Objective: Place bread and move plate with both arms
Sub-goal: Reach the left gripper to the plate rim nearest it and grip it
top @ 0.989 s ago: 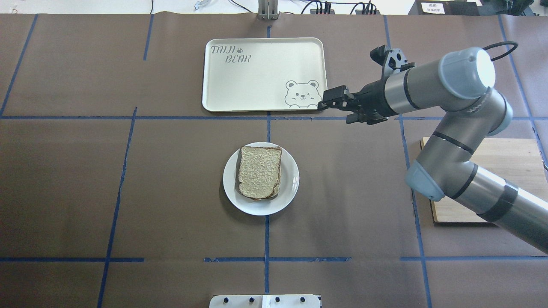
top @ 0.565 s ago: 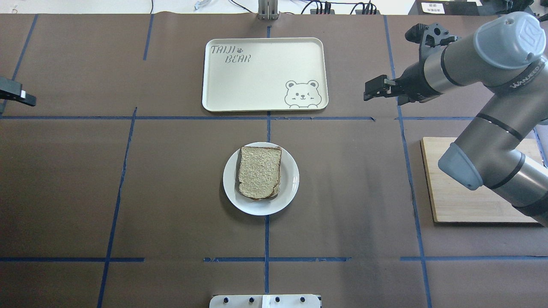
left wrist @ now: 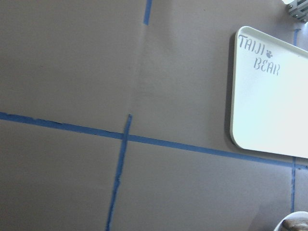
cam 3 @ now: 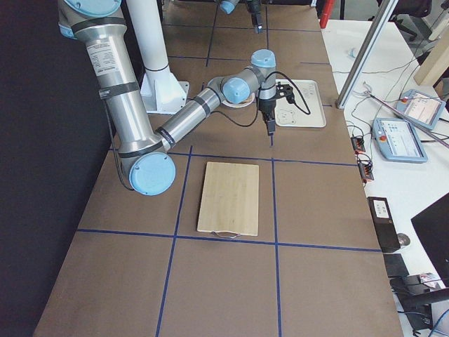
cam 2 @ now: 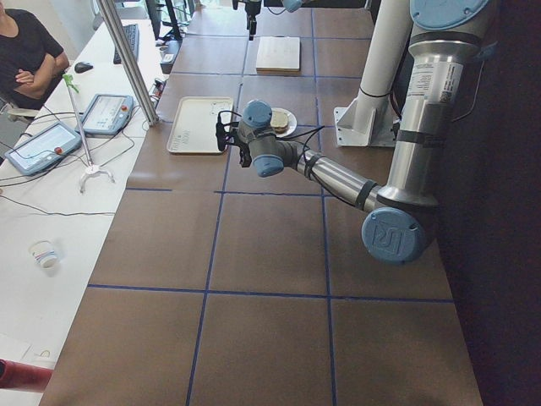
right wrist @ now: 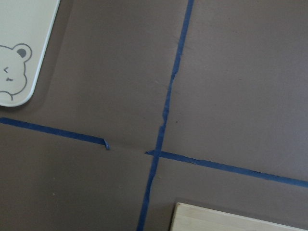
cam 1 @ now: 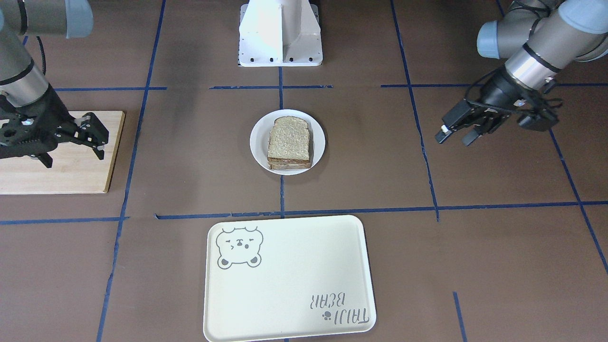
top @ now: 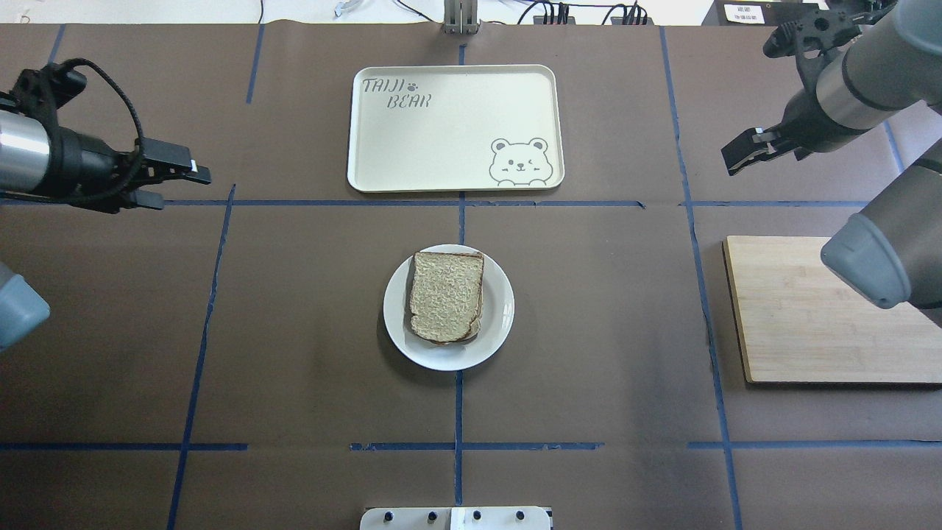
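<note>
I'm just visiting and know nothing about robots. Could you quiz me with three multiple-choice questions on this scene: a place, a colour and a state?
1. Where is the bread? A on the plate; B on the tray; C on the wooden board.
2. What colour is the plate? A blue; B white; C black.
3. What do the left gripper and right gripper hold? A the bread; B the plate; C nothing.
Answers: 1 A, the slice lies on it; 2 B, its rim shows white; 3 C, both are open, far from the food.
</note>
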You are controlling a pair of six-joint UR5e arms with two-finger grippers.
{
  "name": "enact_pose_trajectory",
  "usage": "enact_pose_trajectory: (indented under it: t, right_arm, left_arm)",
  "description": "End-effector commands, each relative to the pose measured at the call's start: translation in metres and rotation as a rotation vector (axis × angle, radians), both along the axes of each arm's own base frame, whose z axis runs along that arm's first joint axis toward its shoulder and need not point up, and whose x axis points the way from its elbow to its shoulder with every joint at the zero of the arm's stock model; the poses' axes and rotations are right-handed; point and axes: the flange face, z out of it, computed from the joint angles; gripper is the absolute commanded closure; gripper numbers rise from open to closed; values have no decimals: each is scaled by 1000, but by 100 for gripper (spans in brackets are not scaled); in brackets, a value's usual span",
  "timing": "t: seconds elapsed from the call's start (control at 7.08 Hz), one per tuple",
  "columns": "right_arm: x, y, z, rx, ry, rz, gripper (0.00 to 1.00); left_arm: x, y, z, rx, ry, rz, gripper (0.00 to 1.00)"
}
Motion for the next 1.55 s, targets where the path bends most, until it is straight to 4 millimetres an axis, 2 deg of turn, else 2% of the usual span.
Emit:
enact_pose_trajectory:
  t: [0.0,0.28,0.42,0.56,0.71,0.85,0.99,1.13,1.41]
  right_arm:
    - [42,-1,20,-29,-42,-53,0]
    - [58,-1,25,-63,-84,-48,0]
    - [67,-3,27,-84,-110,-44,0]
    - [70,-1,31,-99,-126,-49,0]
    - [70,-1,30,-101,-134,-52,0]
    - [72,-1,31,-104,-133,-49,0]
    - [74,-1,31,-105,-133,-44,0]
    - [75,-1,33,-108,-132,-44,0]
    - [76,1,40,-116,-128,-44,0]
  left_arm:
    - [53,24,3,-24,191,-102,0]
    - [101,40,19,22,277,-136,0]
    - [119,40,24,16,328,-142,0]
    - [151,49,5,-3,362,-107,1]
    - [185,67,0,-12,361,-52,10]
    - [195,69,1,-14,354,-42,21]
    - [210,80,9,-24,337,-14,29]
    - [232,91,5,-28,337,18,30]
    - [247,88,-12,-34,345,24,41]
